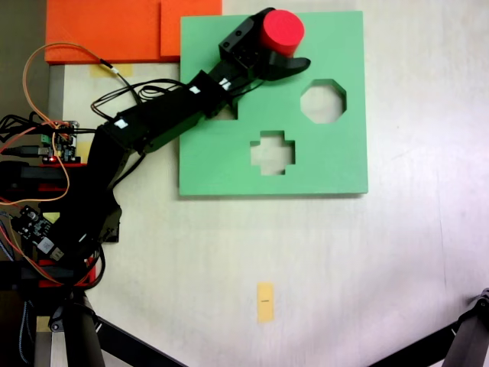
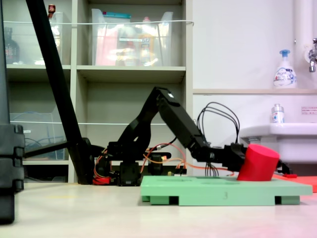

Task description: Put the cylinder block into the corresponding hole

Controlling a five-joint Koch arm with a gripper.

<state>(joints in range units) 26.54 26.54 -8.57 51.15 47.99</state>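
— How do we find the arm sitting?

— We see it stretched low from its base, elbow raised and forearm sloping down to the tool (image 1: 284, 55) in the side-on fixed view (image 2: 257, 166). From above it runs diagonally over the green foam board (image 1: 336, 160), wrist toward the board's far edge.

— And the tool?

— It is part open beside the cylinder block (image 1: 281, 32). One dark jaw shows curving out just beside the red block; the other lies under or behind it. From the side the block (image 2: 257, 162) sits tilted, its lower edge on the board (image 2: 218, 191).

— Where are the cutouts from the tool?

— The octagonal cutout (image 1: 323, 101) lies just below the tool in the view from above, and the cross-shaped cutout (image 1: 272, 151) lies farther down, nearer the base side. A further cutout (image 1: 226, 111) peeks out beneath the forearm, mostly covered, so we cannot make out its shape. Whether that is the corresponding hole we cannot say.

— Anything else hard to read?

— From the side the cutouts do not show at all, only the board's edge on the surface (image 2: 74, 213).
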